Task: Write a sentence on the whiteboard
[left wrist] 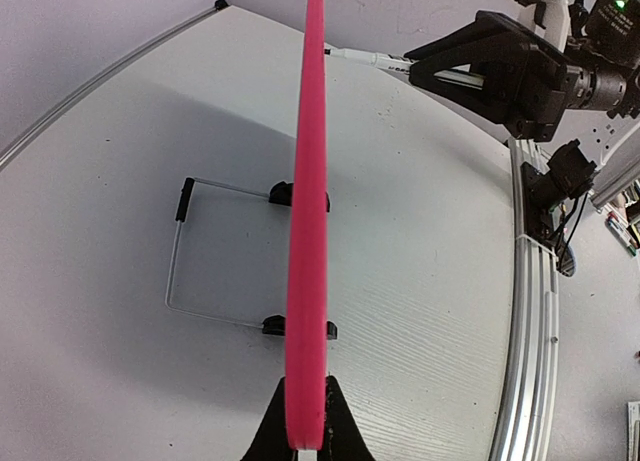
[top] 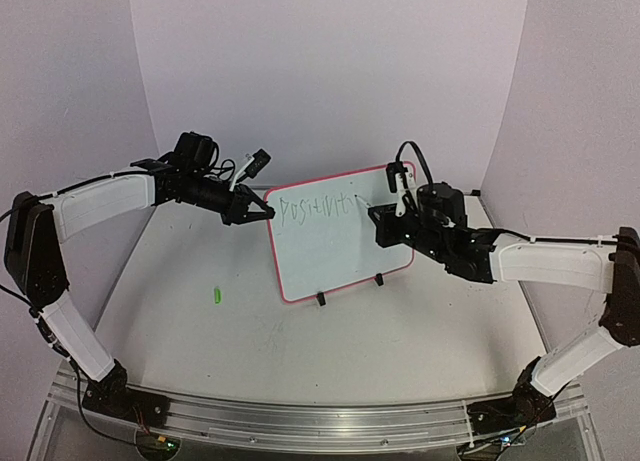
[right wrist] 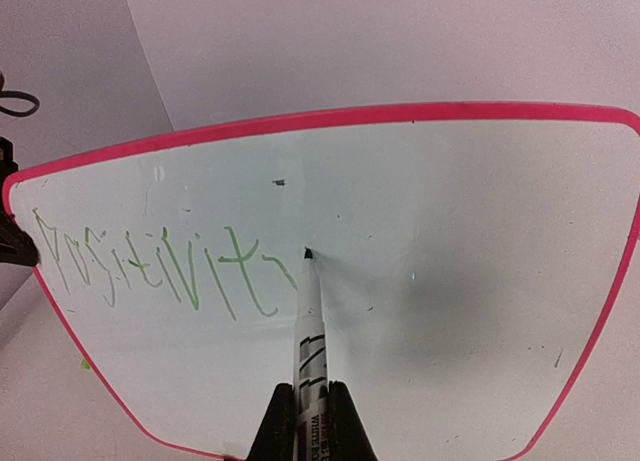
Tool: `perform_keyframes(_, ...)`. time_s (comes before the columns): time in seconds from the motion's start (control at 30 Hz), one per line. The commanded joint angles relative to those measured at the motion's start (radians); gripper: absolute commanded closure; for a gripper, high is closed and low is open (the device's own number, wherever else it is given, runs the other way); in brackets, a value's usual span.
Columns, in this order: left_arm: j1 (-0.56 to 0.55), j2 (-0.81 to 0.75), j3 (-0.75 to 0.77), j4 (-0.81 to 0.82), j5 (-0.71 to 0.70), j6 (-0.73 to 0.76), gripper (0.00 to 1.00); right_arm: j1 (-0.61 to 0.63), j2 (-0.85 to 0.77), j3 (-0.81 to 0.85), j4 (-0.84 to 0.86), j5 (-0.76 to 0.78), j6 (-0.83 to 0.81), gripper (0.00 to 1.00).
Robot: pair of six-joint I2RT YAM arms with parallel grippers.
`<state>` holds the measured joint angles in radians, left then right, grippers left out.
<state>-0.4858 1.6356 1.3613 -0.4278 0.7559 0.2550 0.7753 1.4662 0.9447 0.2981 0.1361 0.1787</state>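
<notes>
The whiteboard [top: 330, 246] stands tilted on two black clip feet mid-table, white with a red-pink rim. My left gripper [top: 262, 213] is shut on its left rim, and in the left wrist view the pink edge [left wrist: 308, 281] runs upward from between my jaws. The sentence [right wrist: 150, 266], thin green letters, reads roughly "POSITIVIT" along the board's upper left. My right gripper [right wrist: 311, 411] is shut on a white marker [right wrist: 308, 331]. The marker's dark tip rests at the board just right of the last stroke. The board fills the right wrist view [right wrist: 450, 281].
A small green marker cap [top: 215, 295] lies on the table left of the board. A wire stand frame [left wrist: 200, 251] lies on the table behind the board. White walls close the back and sides. An aluminium rail [top: 300, 421] runs along the near edge.
</notes>
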Motion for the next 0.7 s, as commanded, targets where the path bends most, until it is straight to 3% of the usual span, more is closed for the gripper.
perform_keyframes(0.0,-0.017,-0.003,0.01,-0.066,-0.043,0.034,1.0,0.001,0.015,0.033,0.023,0.029,-0.011,1.0)
perform_keyframes(0.67,-0.017,-0.001,0.012,-0.066,-0.041,0.033,1.0,0.034,0.057,-0.028,0.014,0.012,0.057,1.0)
